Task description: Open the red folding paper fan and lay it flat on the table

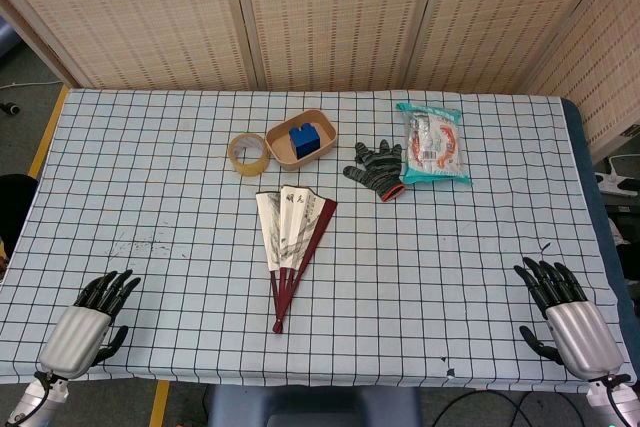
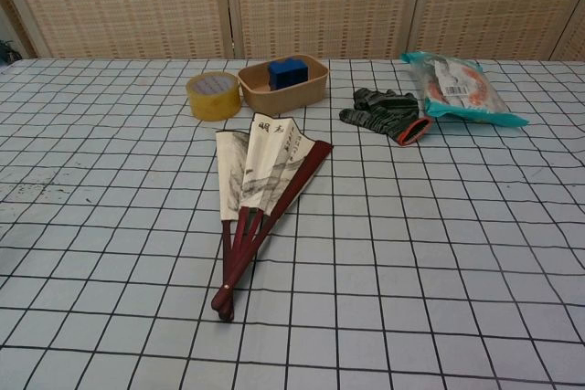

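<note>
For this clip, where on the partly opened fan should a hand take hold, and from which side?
Probably the outer red ribs near the pivot. The fan lies flat, partly spread, pivot end toward the robot, paper toward the tape. The ribs bunch into a narrow stem there, easier to pinch than the thin paper. Come from above at the near edge; the left hand and right hand both rest open.

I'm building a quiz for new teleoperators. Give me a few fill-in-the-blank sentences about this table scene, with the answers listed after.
1. The fan lies on the table only ____ open.
2. The blue block sits inside the ____.
3. Between the bowl and the snack packet lies a ____.
4. Both the left hand and right hand hold ____.

Answers: partly; bowl; glove; nothing
</note>
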